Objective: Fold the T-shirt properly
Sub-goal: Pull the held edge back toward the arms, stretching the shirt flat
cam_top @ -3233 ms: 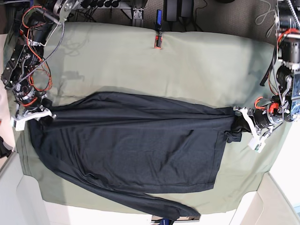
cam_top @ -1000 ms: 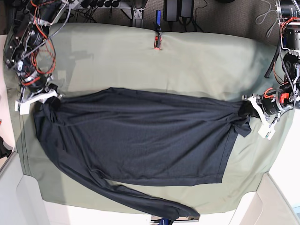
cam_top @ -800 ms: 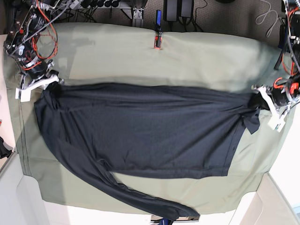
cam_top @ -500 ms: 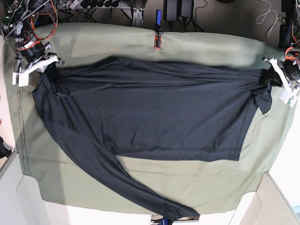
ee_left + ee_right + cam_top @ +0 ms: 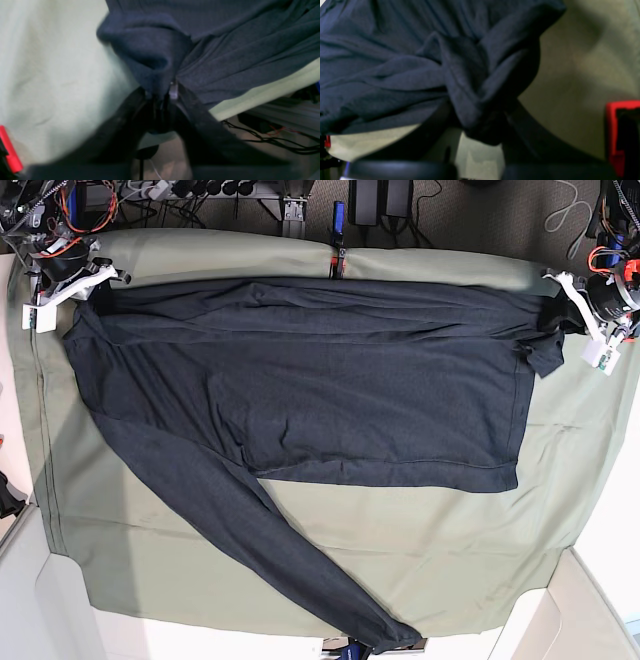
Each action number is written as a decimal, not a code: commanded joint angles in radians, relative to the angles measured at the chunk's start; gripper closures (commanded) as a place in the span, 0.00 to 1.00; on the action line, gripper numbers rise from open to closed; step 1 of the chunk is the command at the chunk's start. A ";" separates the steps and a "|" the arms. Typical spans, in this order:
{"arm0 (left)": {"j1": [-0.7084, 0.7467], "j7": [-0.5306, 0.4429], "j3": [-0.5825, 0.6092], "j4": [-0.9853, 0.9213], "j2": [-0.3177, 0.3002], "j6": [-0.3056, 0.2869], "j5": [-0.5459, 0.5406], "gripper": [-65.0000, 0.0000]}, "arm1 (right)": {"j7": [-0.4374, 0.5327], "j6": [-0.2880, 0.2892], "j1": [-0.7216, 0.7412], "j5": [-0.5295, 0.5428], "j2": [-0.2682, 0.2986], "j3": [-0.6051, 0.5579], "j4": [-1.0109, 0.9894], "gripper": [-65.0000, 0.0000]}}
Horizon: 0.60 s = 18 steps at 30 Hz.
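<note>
- Dark navy knit, the T-shirt (image 5: 310, 390) lies spread across the far half of the tabletop (image 5: 450, 560), which is covered by an olive-green cloth (image 5: 150, 530).
- One long sleeve (image 5: 260, 550) trails diagonally toward the near edge.
- Right gripper (image 5: 62, 278), at the far left corner, has its jaws clenched on a bunched shirt corner.
- Left gripper (image 5: 578, 312), at the far right corner, pinches the fabric there between its jaws.

An olive-green table cloth (image 5: 420, 550) covers the work surface, lightly creased. A small red-and-black clip (image 5: 337, 262) sits at its far edge. Cables (image 5: 570, 215) lie beyond.
</note>
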 commanded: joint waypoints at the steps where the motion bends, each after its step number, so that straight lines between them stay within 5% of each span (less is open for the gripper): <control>1: -0.002 -0.013 -0.012 0.013 -0.022 -0.004 0.010 0.76 | 0.024 -0.003 0.002 -0.001 0.013 0.010 0.020 1.00; 3: -0.001 -0.012 -0.012 0.012 -0.022 -0.004 0.012 0.59 | 0.024 -0.004 0.002 -0.008 0.014 0.010 0.018 0.97; 4: -0.001 -0.012 -0.012 0.012 -0.022 -0.004 0.012 0.54 | 0.024 -0.005 0.002 -0.008 0.014 0.010 0.018 0.87; 8: -0.001 -0.008 -0.012 0.012 -0.022 -0.001 0.011 0.51 | 0.024 -0.012 0.001 -0.008 0.016 0.010 0.018 0.59; 13: -0.002 0.002 -0.028 0.013 -0.023 0.038 -0.027 0.51 | 0.024 -0.011 -0.001 0.008 0.031 0.013 0.019 0.56; 18: -0.002 0.002 -0.132 0.047 -0.023 -0.016 -0.126 0.51 | 0.033 0.000 0.001 0.063 0.055 0.055 0.040 0.56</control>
